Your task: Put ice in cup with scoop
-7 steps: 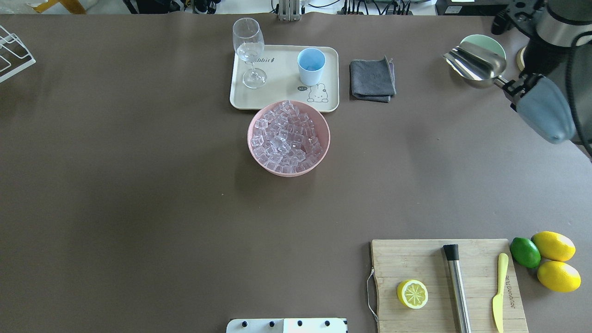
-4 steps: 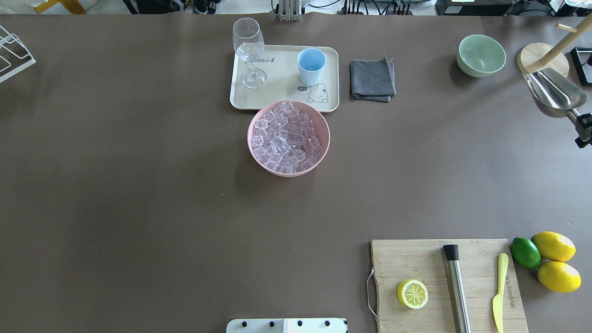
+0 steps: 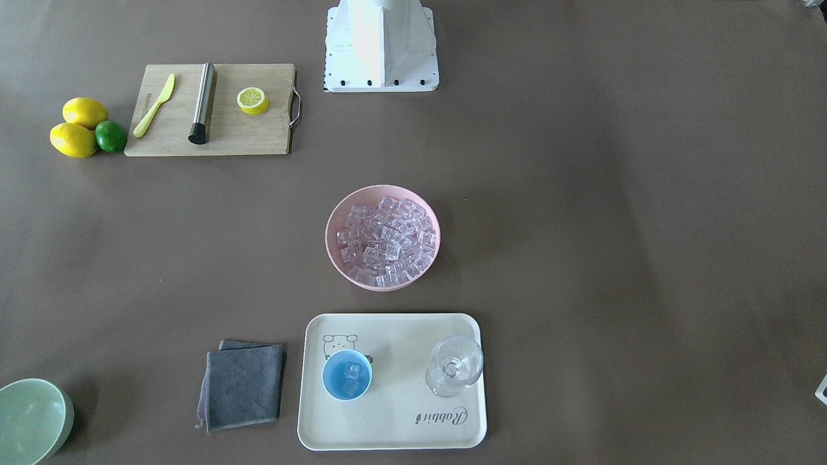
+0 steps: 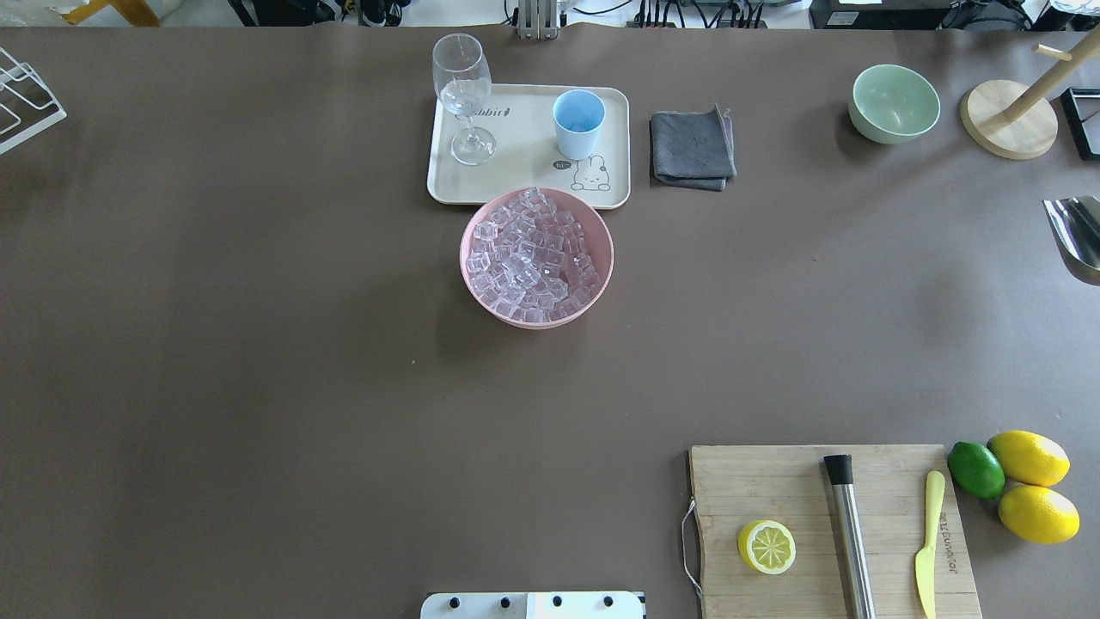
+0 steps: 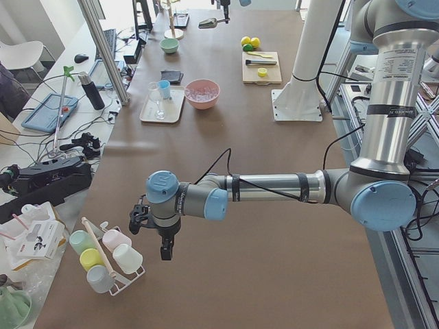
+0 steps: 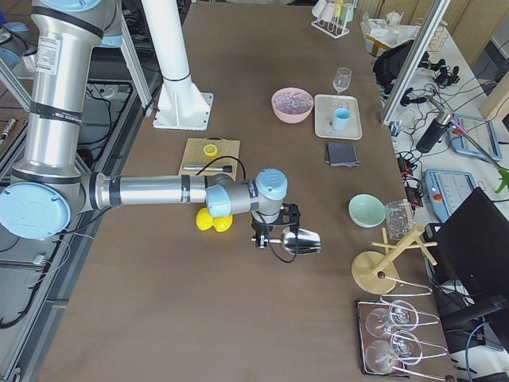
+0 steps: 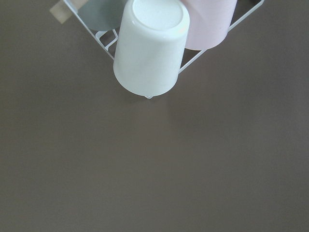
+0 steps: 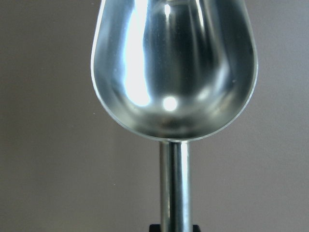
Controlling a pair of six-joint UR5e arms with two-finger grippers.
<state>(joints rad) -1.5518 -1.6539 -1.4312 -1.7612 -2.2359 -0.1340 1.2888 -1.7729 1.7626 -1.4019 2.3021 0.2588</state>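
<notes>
The steel scoop [image 8: 174, 67] is empty and level in the air above bare table at the robot's right end. It shows at the overhead view's right edge [image 4: 1078, 236] and in the exterior right view [image 6: 301, 240]. My right gripper [image 6: 261, 237] is shut on its short handle [image 8: 175, 188]. The light-blue cup [image 4: 578, 123] stands on the cream tray and has a couple of ice cubes in it [image 3: 351, 374]. The rest of the ice [image 4: 533, 258] fills the pink bowl [image 4: 465, 258]. My left gripper [image 5: 167, 250] hangs far off at the left end; I cannot tell whether it is open.
The cream tray [image 4: 524, 172] also bears a stemmed glass [image 4: 464, 94]. A grey cloth [image 4: 692, 148], a pale-green bowl [image 4: 894, 103] and a wooden stand [image 4: 1010, 120] lie at the back right. A cutting board [image 4: 773, 481], lemons and a lime are near. Upturned cups on a wire rack [image 7: 149, 48] are below the left wrist.
My right arm has carried the scoop from over the pale-green bowl to the right and nearer, until only its tip shows at the overhead view's edge. My left gripper also moved level; nothing else moved.
</notes>
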